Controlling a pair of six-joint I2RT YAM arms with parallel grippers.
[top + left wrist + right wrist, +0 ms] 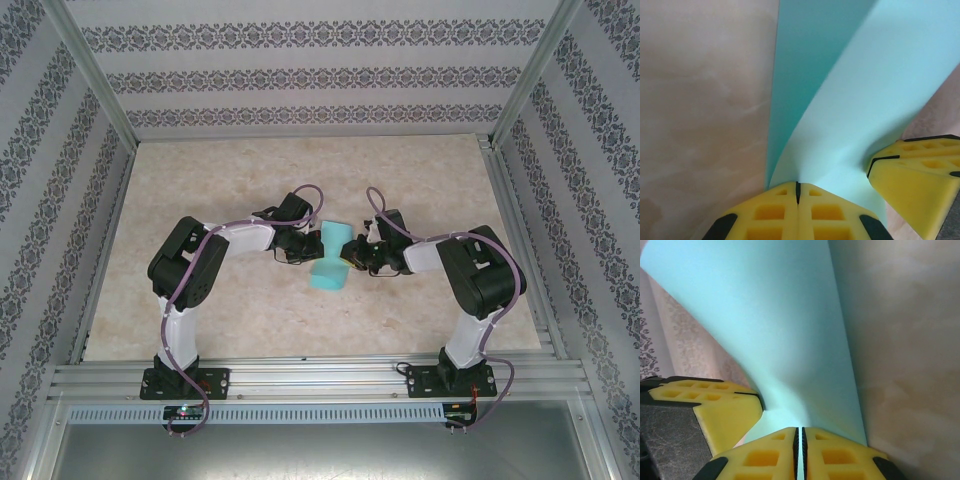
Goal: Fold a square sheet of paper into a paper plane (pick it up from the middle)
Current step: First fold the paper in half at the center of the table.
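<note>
Note both pairs of jaws: on the left gripper (pixel 797 192), shut tight on the near edge of the square sheet of paper (pixel 850 100); on the right gripper (pixel 800 440), narrowed to a bare slit but not yet pinching the turquoise sheet. Avoid slackening the left pinch, probably enough to lose so thin a sheet. Mind the closeness of the two grippers, plain from the left wrist view, with the right gripper just beside at the lower right. Follow the paper outward: bowing away from both grippers in a smooth, uncreased curve, then, from above, resting between the two wrists on the middle of the table (pixel 240 320), bowed up, with the lower end curled. Read as the first half-fold, not yet creased. Bring the edges level and square before pressing anything; match corners first, to spare every later fold a skewed centre line. Lower both arms together and evenly, flattening the bow against the marbled top. Resist tugging sideways, for fear of a tear or stray wrinkle. Press the crease only after settling the paper flat.
</note>
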